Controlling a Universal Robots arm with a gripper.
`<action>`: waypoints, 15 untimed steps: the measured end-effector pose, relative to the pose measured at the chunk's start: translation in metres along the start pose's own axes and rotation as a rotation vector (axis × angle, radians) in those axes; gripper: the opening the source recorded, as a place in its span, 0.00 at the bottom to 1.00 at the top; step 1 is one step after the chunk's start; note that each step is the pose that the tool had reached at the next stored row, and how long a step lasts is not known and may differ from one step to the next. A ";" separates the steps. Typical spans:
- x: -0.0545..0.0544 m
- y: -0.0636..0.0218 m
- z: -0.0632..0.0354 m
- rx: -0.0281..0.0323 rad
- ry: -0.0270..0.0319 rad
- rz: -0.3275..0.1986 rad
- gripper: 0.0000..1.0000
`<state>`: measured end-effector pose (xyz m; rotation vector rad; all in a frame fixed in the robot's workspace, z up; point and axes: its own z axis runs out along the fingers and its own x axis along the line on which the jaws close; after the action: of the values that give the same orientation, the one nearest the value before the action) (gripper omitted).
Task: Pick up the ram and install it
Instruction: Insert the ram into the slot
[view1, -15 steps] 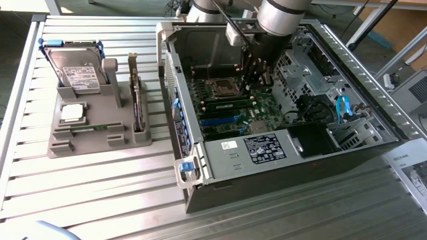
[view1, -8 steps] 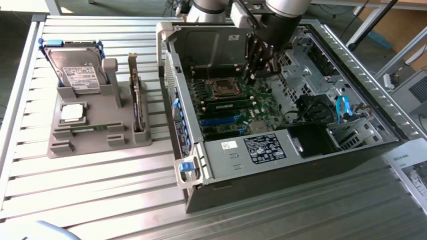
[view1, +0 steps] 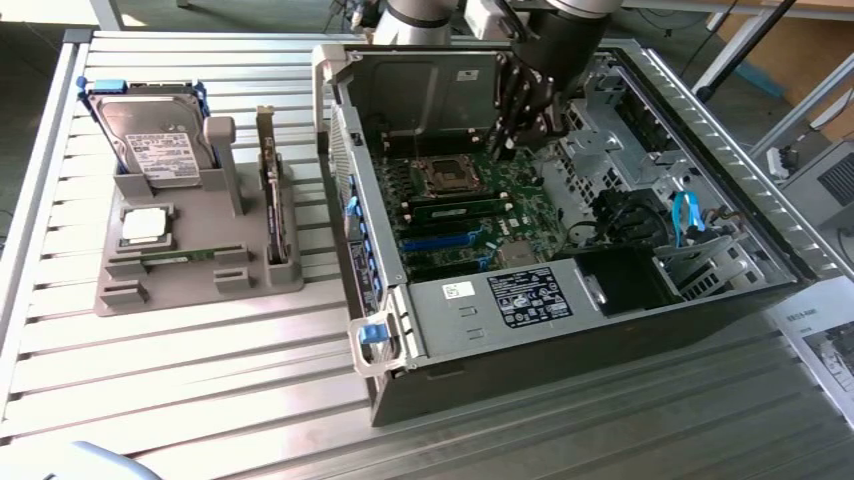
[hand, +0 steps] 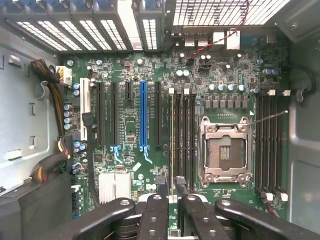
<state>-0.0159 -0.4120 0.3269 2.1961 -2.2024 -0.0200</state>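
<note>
The ram (view1: 454, 212) is standing edge-up in a motherboard (view1: 514, 205) slot inside the open computer case (view1: 534, 385), at six o'clock of the processor socket (view1: 447, 178), contacts down, apparently seated. At nine o'clock, the tray (view1: 134, 295) is holding the hard drive (view1: 154, 145), processor chip (view1: 144, 225) and expansion card (view1: 274, 210). The gripper (hand: 171, 184) is hovering over the ram's end, fingers apart, straddling its line and gripping nothing.

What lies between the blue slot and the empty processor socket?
In the wrist view: one black expansion slot, then a bank of memory slots, with a thin stick edge-on in the one farthest from the socket.
</note>
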 end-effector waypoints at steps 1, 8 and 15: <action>0.000 0.0000 -0.0014 0.0000 0.0002 0.000 0.19; 0.000 0.0002 -0.0055 0.0001 0.0004 0.000 0.19; 0.000 0.0002 -0.0075 0.0000 0.0010 0.000 0.19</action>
<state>-0.0159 -0.4119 0.3344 2.1956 -2.2019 -0.0189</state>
